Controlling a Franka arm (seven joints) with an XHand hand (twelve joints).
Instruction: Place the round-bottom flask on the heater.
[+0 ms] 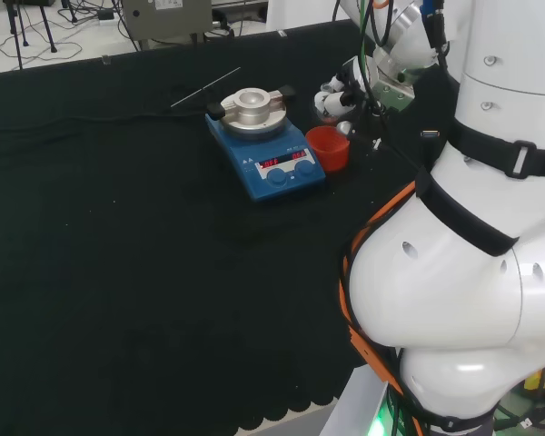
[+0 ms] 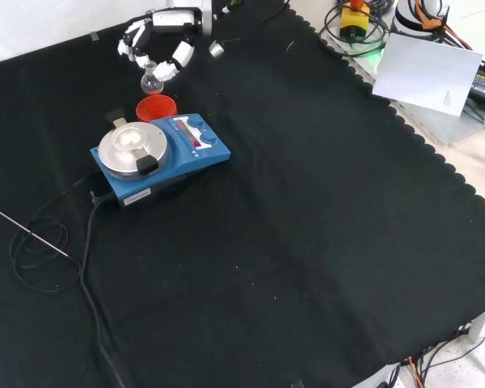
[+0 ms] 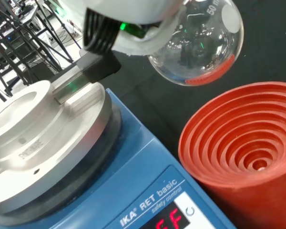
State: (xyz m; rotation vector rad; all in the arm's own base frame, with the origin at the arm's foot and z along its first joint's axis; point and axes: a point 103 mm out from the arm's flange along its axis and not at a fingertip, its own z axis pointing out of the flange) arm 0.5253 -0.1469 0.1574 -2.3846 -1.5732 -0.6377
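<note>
Right now the hand [image 2: 158, 36] has its fingers curled round the round-bottom flask [image 2: 150, 82], held up off the red ribbed stand [image 2: 156, 107] — the heater [image 2: 158, 153] w/ its metal block sits just beside, nearer in the front view, so the carry is short.

A black-cloth-covered table [image 2: 307, 242] carried a blue heater [image 2: 160, 155], with a red ribbed stand [image 2: 156, 107] just beside it, and a thin metal rod [image 2: 26, 230] well apart.
</note>
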